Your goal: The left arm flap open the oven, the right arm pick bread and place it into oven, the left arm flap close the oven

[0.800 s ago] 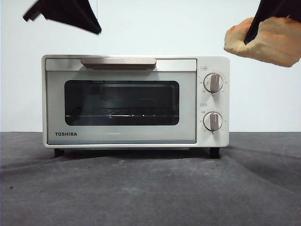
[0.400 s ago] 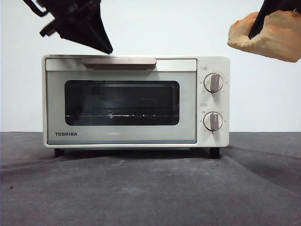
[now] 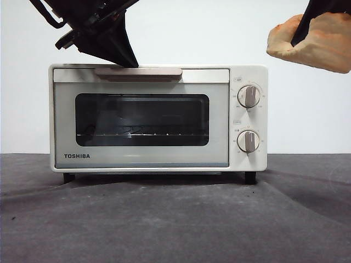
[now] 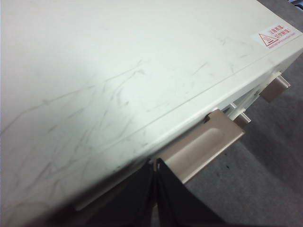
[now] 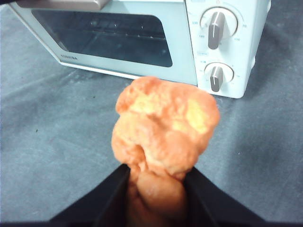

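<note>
The cream-white TOSHIBA oven stands in the middle of the table with its door shut. Its beige bar handle runs along the door's top; it also shows in the left wrist view. My left gripper hangs just above the handle's left part, jaws pressed together at the oven's top edge. My right gripper is high at the right, above the oven's knob side, shut on the golden-brown bread, which bulges from between the jaws.
Two round knobs sit on the oven's right panel. The oven stands on a dark grey cloth with open cloth in front of the door. A plain white wall is behind.
My left gripper has come down and to the right, from the top left corner to just above the door handle. The right gripper with the bread has barely shifted.
</note>
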Robot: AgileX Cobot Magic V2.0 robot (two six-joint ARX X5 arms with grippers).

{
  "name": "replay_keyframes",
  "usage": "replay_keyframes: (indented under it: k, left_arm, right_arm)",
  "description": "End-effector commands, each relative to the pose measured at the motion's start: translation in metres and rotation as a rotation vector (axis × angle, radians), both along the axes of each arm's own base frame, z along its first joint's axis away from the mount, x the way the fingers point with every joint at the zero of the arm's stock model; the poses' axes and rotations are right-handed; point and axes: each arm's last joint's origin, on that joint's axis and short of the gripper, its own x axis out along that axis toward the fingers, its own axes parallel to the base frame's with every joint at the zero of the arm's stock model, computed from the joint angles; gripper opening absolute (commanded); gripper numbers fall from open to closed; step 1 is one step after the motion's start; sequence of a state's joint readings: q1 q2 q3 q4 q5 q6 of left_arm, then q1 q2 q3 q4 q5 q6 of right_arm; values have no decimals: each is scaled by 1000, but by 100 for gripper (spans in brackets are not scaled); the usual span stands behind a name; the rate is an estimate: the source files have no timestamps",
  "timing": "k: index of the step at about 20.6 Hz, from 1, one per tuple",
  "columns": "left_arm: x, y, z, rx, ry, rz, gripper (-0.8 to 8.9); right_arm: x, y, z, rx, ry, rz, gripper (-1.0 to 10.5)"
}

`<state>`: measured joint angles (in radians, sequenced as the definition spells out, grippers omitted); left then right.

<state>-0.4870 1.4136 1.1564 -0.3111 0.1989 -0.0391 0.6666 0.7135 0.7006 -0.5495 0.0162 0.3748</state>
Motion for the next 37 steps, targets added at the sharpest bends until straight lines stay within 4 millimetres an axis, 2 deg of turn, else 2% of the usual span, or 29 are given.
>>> replay_keyframes:
  k: [1,10,28,33,37]
  left_arm:
    - [2,-6,-7,35,32,-14,16]
    - [-15,-17,-18,108,159,-72,16]
    - [-63,-37,-37,299,444,-204,16]
    - [-65,-36,-35,296,440,-203,16]
    - [-71,-22,-18,261,399,-178,16]
  right_arm:
    - [-1,1,7,16,-14,7,127]
    - [-1,1,7,15,-15,7,127]
    - [-1,1,7,15,-15,7,127]
    - [0,1,7,15,-13,8,127]
    - [3,6,6,40,1,42,127]
